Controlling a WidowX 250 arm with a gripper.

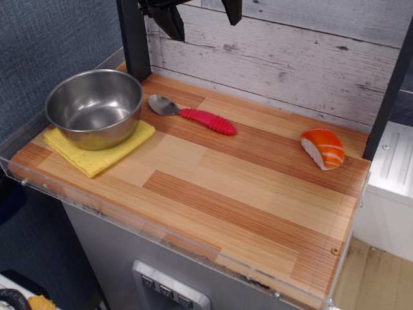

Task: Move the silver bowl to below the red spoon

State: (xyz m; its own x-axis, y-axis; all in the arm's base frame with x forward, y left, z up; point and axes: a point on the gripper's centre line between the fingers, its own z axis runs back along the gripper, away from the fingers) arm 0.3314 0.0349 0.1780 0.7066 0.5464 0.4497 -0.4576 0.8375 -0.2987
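The silver bowl (94,107) is round, deep and shiny, and stands upright on a yellow cloth (98,150) at the left end of the wooden table. The red spoon (192,115) lies just right of the bowl, its metal head toward the bowl and its ribbed red handle pointing right. My gripper (201,17) hangs at the top edge of the view, high above the table and behind the spoon. Its two dark fingers stand apart and hold nothing. Its upper part is cut off by the frame.
An orange-and-white sushi piece (323,148) lies at the right end of the table (213,194). A black post (134,39) stands behind the bowl, another at the right edge. A white plank wall backs the table. A clear lip edges the front.
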